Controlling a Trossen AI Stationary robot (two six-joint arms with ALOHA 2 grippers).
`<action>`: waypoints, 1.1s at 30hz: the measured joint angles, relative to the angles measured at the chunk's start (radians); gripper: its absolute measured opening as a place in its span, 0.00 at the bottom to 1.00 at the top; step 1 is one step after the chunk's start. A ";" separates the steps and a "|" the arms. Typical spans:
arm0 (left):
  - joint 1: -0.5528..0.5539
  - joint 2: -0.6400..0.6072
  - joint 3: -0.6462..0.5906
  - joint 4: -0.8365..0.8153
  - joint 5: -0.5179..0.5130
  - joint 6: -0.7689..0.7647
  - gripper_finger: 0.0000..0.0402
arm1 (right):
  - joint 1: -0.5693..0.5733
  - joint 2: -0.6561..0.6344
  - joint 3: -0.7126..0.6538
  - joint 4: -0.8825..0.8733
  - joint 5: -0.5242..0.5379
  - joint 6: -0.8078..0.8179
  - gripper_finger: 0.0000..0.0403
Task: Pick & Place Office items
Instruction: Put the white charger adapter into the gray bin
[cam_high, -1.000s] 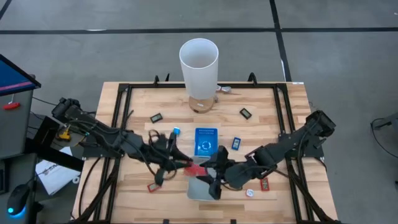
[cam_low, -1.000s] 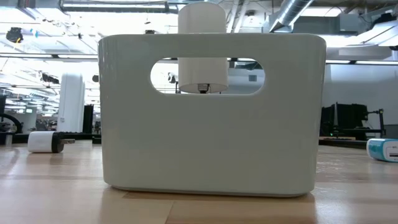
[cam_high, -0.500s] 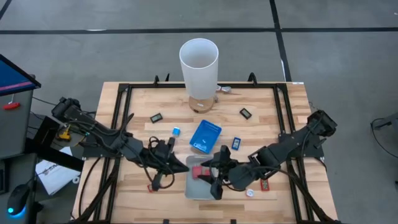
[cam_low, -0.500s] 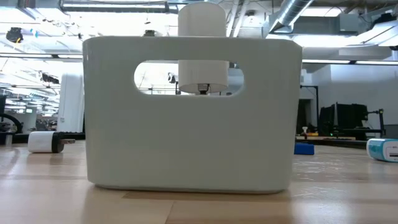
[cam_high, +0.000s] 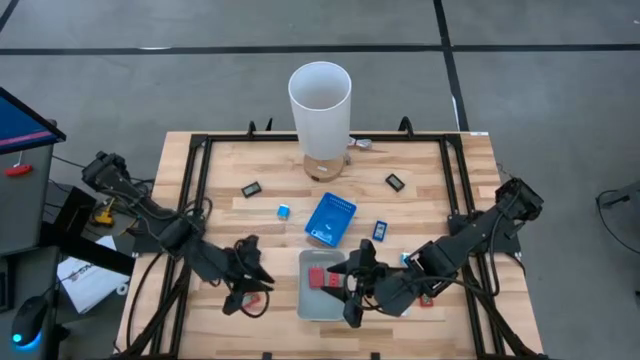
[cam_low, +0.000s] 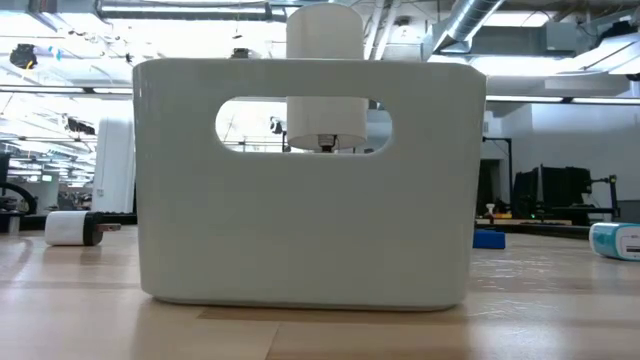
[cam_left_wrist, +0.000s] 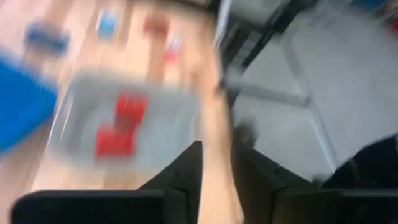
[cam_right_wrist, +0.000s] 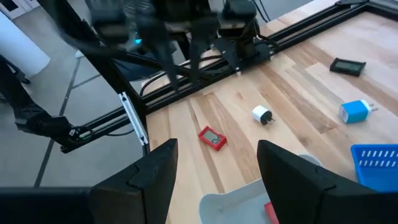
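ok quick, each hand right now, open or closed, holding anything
left hand: how open or closed cannot be told, holding nothing
right hand: open, holding nothing, over the grey tray

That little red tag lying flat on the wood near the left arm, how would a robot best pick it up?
Judging by its pose, from straight above. The red tag lies flat on the table, a thin rectangle with bare wood all round it, so jaws coming down could close across its two long edges, the narrower span. Its flat top face offers nothing to pinch, and a sideways approach would probably only push it along.
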 joint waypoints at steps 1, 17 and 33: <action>-0.011 0.007 0.000 -0.060 -0.001 -0.034 0.24 | 0.003 0.000 0.000 -0.002 0.000 0.003 0.53; -0.243 0.030 -0.308 0.069 -0.092 -0.455 0.56 | 0.059 -0.002 0.002 -0.065 0.105 0.110 0.53; -0.185 0.030 -0.368 -0.105 -0.326 -0.526 0.56 | 0.078 -0.002 0.002 -0.205 0.150 0.244 0.53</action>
